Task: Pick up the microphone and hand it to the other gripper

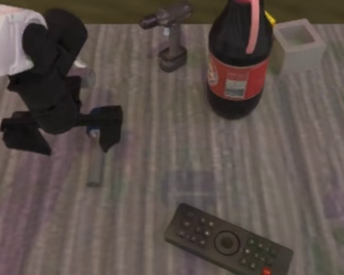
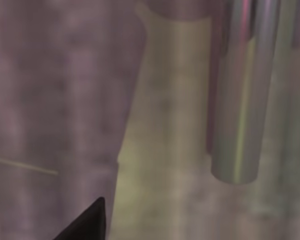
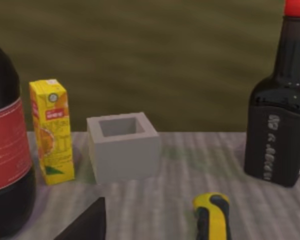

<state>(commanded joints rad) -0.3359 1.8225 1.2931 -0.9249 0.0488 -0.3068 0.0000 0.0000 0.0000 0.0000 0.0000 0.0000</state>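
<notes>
Here, black two-fingered left gripper (image 1: 63, 129) low over left side of striped grey table (image 1: 160, 172), fingers spread wide astride dark-blue-headed, grey-handled microphone (image 1: 95, 166) lying flat, evidently to clamp it; right arm parked off right edge.

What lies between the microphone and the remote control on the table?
Nothing: the top view shows bare table between the microphone and the remote control.

Rendered tabletop (image 1: 178, 143) with household clutter

Microphone (image 2: 240, 100) handle looks like glossy metal.
</notes>
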